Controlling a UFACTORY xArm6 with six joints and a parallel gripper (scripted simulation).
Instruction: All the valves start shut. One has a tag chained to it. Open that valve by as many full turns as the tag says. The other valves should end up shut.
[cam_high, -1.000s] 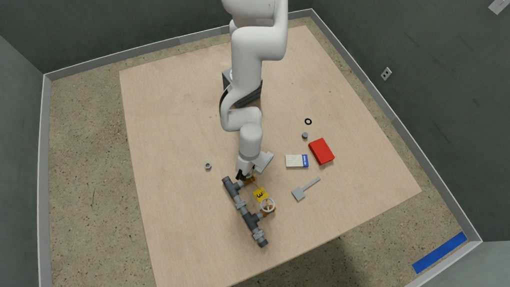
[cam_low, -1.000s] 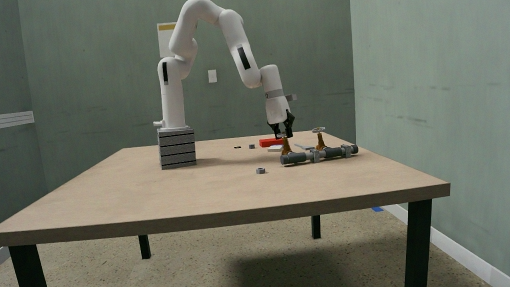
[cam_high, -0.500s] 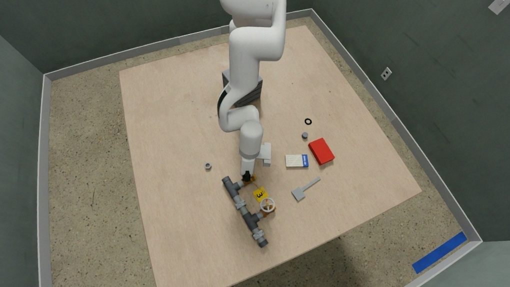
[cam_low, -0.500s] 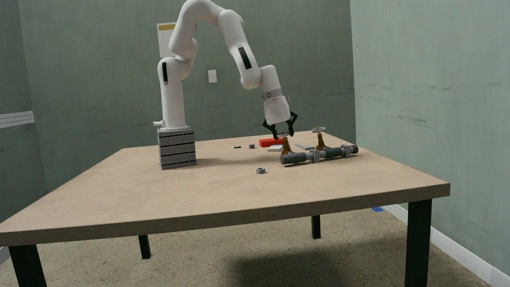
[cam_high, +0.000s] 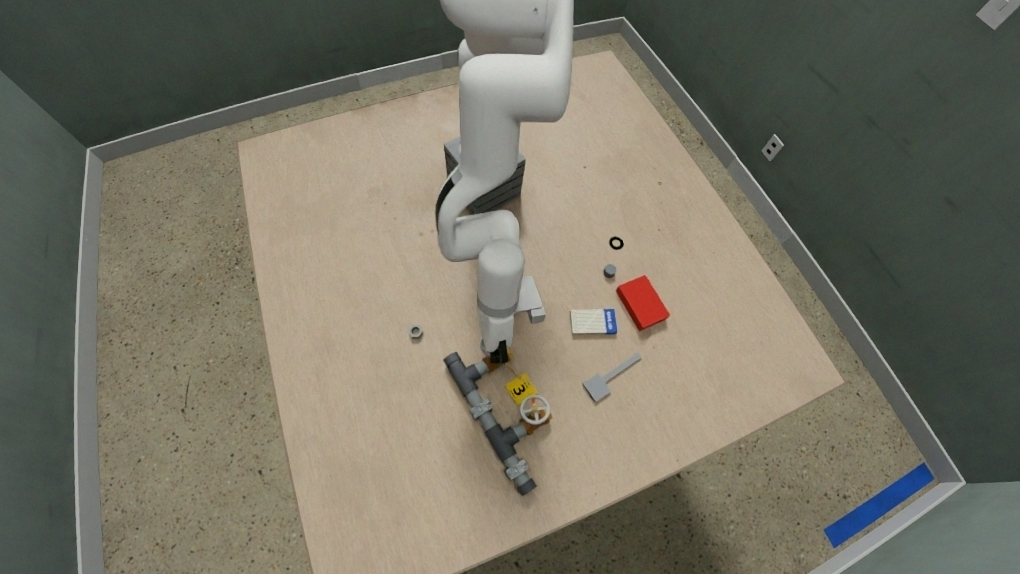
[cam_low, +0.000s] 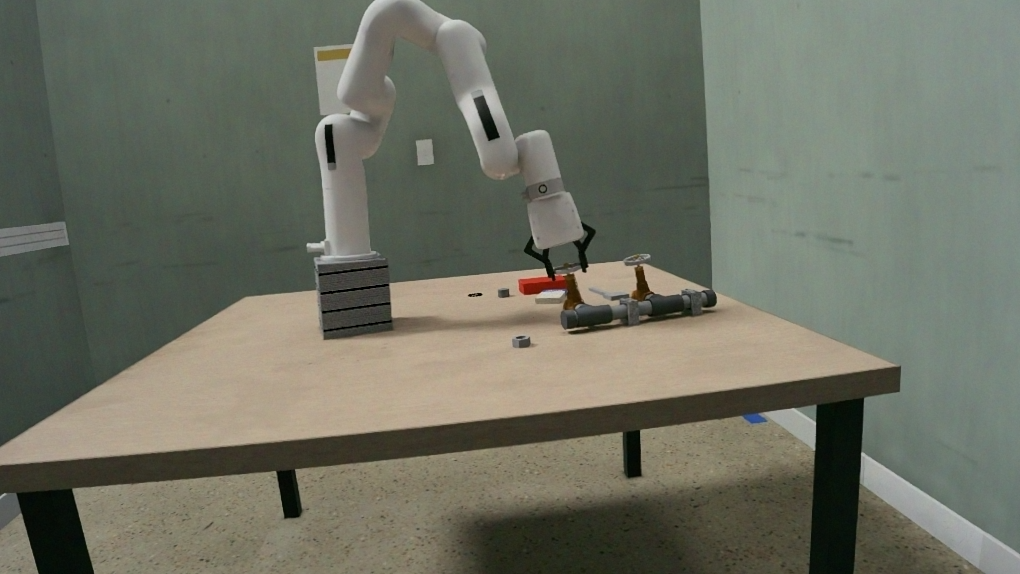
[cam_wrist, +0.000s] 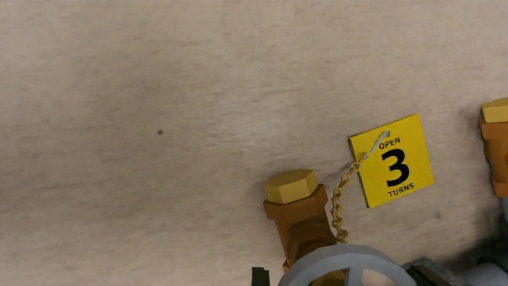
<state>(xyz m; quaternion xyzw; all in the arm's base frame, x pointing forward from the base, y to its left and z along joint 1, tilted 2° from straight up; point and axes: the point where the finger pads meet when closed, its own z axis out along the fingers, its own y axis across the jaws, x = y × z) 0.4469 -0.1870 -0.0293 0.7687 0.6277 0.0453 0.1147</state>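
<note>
A grey pipe (cam_high: 486, 415) (cam_low: 606, 312) lies on the table with two brass valves. A yellow tag (cam_high: 520, 389) (cam_wrist: 392, 161) reading "OPEN 3 TURNS" hangs by a chain (cam_wrist: 339, 200) from the valve (cam_low: 572, 294) (cam_wrist: 300, 220) nearer the pipe's far end. My gripper (cam_high: 500, 351) (cam_low: 567, 269) (cam_wrist: 345, 278) stands over that valve, shut on its grey handwheel (cam_wrist: 345, 259). In the top view the gripper hides this handwheel. The other valve (cam_high: 530, 410) (cam_low: 636, 261) (cam_wrist: 495, 145) stands free with its handwheel uncovered.
A red block (cam_high: 641, 301), a white and blue box (cam_high: 593, 321) and a grey scraper (cam_high: 609, 378) lie to the right of the pipe. A nut (cam_high: 415, 331) (cam_low: 520, 341), a small grey cylinder (cam_high: 609, 270) and a black ring (cam_high: 616, 238) lie about.
</note>
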